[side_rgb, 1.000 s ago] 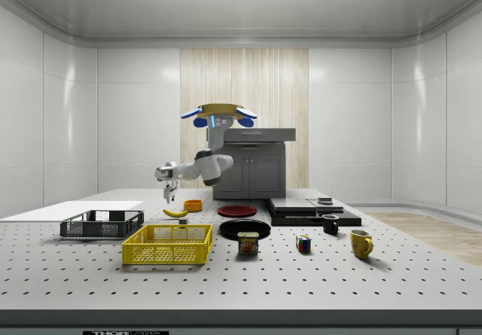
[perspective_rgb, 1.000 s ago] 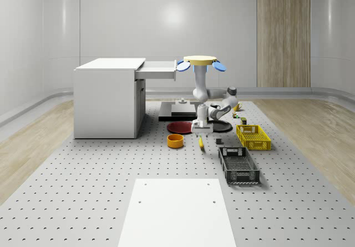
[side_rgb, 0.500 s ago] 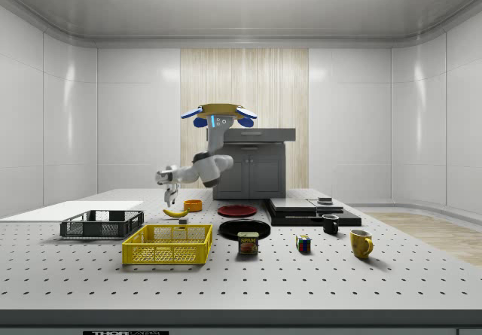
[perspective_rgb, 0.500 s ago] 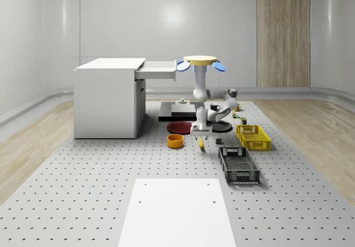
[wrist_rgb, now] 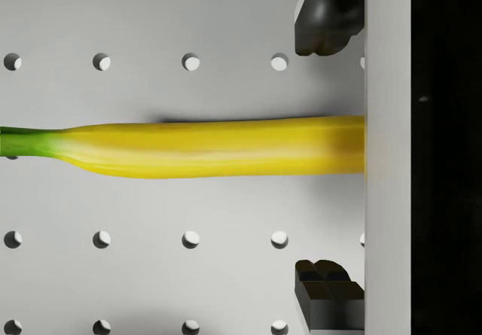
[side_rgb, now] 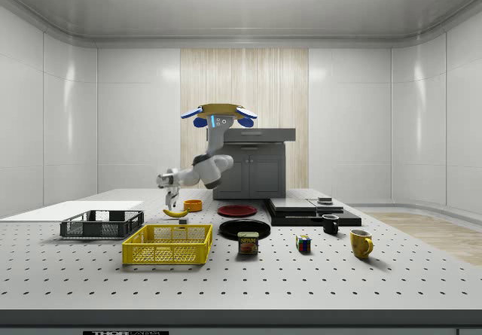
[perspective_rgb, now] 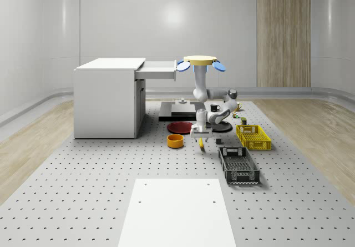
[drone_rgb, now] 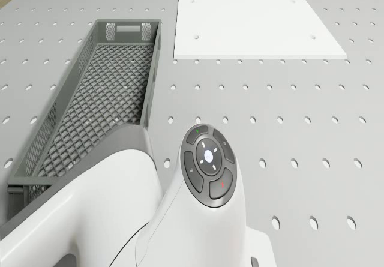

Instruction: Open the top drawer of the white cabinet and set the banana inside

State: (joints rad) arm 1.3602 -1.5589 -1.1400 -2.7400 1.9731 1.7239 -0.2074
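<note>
Jaws spread wide over banana [wrist_rgb: 203, 148]; orange bowl [perspective_rgb: 175, 141], black crate [perspective_rgb: 238, 165] nearby.

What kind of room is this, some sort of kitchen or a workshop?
Most likely a simulated robot test lab: a grey perforated floor plate, household props such as a yellow banana and a yellow mesh crate, and a white cabinet.

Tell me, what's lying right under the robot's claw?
A banana lies flat on the perforated table, directly beneath the open gripper, one finger on each side of it. The gripper's body covers one end of the banana.
</note>
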